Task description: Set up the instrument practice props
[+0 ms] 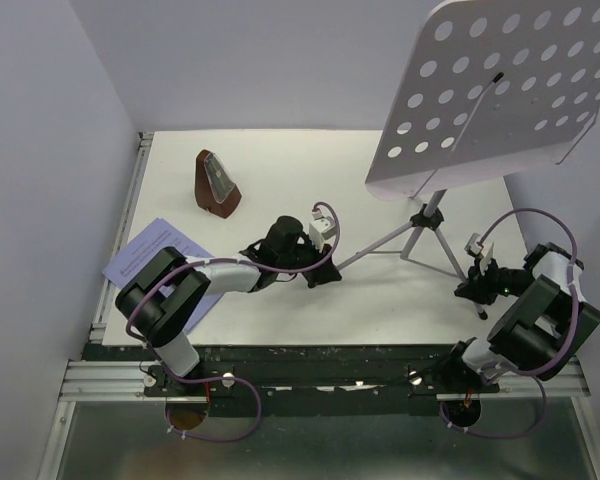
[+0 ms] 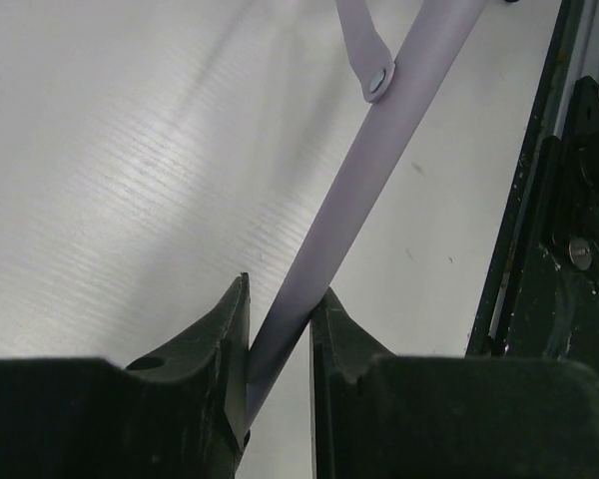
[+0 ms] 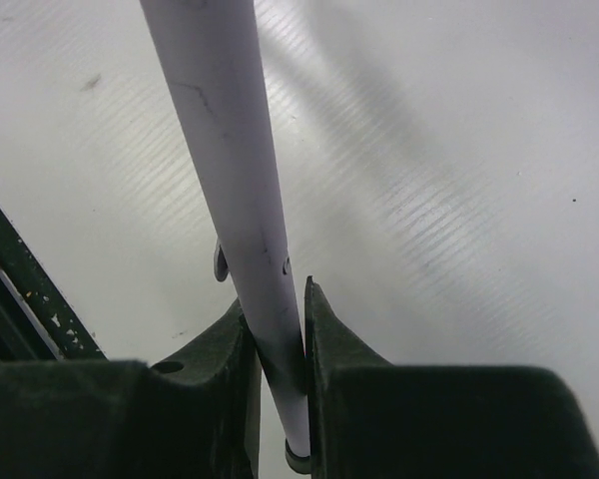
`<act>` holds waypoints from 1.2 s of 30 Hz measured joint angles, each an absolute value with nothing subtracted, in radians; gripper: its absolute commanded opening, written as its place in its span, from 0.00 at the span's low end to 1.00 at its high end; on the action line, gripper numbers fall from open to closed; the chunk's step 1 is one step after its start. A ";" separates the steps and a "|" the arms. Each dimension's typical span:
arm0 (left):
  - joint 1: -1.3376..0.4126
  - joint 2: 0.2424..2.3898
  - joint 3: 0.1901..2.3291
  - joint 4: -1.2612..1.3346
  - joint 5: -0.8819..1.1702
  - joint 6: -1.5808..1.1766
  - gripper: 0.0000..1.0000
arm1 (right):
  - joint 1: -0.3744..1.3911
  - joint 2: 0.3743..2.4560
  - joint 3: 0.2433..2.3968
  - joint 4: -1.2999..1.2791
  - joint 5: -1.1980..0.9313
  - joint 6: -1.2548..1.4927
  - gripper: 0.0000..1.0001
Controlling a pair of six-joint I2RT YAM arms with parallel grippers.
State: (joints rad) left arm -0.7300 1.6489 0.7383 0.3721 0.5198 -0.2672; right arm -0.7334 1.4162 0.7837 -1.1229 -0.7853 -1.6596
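Music stand (image 1: 500,90) sits at the right rear of the table (image 1: 380,310), on its tripod (image 1: 427,222). Metronome (image 1: 218,185) is upright at left rear, well apart from it. Sheet-music pages (image 1: 145,255) lie front left, partly under the left arm. Left gripper (image 2: 280,304) is clamped around the tripod's left leg, right gripper (image 3: 276,319) around its near-right leg.
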 measured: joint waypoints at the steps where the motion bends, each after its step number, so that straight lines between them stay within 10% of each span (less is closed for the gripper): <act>1: -0.726 1.650 0.738 0.376 0.528 -0.273 0.00 | -0.737 1.411 0.778 -1.122 -0.790 -1.670 0.00; 8: -0.709 1.716 0.752 0.382 0.603 -0.285 0.03 | -0.749 1.360 0.729 -1.099 -0.798 -1.711 0.16; 16: -0.699 1.724 0.790 0.323 0.628 -0.293 0.48 | -0.831 1.394 0.704 -1.055 -0.567 -1.699 0.68; 30: -0.636 1.436 0.773 0.099 0.467 -0.300 0.69 | -0.839 1.330 0.966 -1.276 -0.661 -1.681 0.75; 33: -0.654 1.301 0.721 0.149 0.439 -0.217 0.77 | -0.839 1.274 0.970 -1.298 -0.765 -1.729 0.99; 36: -0.729 1.186 0.677 0.220 0.420 -0.088 0.72 | -0.838 1.236 0.968 -1.317 -0.912 -1.831 1.00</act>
State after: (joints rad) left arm -0.7292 1.1862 0.6773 0.2199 0.4202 -0.0883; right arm -0.8383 1.2362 0.9676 -1.3174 -0.9115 -1.8309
